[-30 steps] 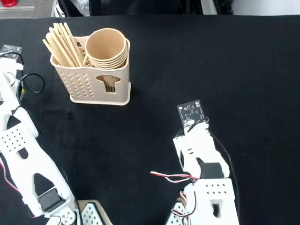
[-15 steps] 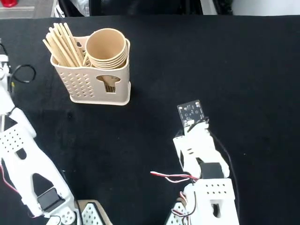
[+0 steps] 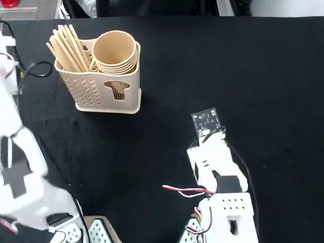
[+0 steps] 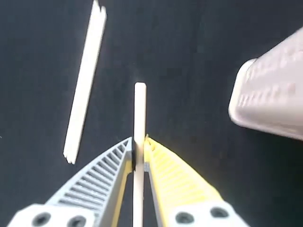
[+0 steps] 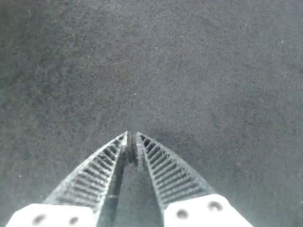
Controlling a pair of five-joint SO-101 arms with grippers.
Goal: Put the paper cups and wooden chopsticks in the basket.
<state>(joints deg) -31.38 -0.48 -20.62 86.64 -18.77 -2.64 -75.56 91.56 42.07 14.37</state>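
**Q:** What does the high view contribute?

**A:** It gives the contents of the basket [image 3: 96,93], which stands upright on the black table [image 3: 253,71] toward the far left. The paper cups [image 3: 115,50] are nested in one stack in one compartment. The wooden chopsticks [image 3: 66,45] lean as a bundle in the compartment just beside them.

**Q:** And the left wrist view?

**A:** It gives the grip. The left gripper [image 4: 139,146] pinches a held chopstick [image 4: 140,109] between its grey and yellow fingers, and the stick projects past the tips. Two loose chopsticks lie flat on the cloth near it, apart from it. A perforated corner of the basket stands close by and touches none of the sticks.

**Q:** The right wrist view?

**A:** The right gripper [image 5: 131,144] has its tips pressed together with nothing between them, above bare cloth.

**Q:** How are the arms posed?

**A:** The right arm [image 3: 220,177] sits at the near edge, folded low and pointing toward the far side. It carries a small dark board [image 3: 206,121] at its forward end. The left arm [image 3: 20,172] runs along the table's left edge from the near corner toward the far one. Its outline is smeared there, so its joint angles cannot be told.

**Q:** The surface and the room?

**A:** Black cloth covers the table. Beyond the far left corner lie a grey strip [image 3: 35,10] and a red object [image 3: 9,2].
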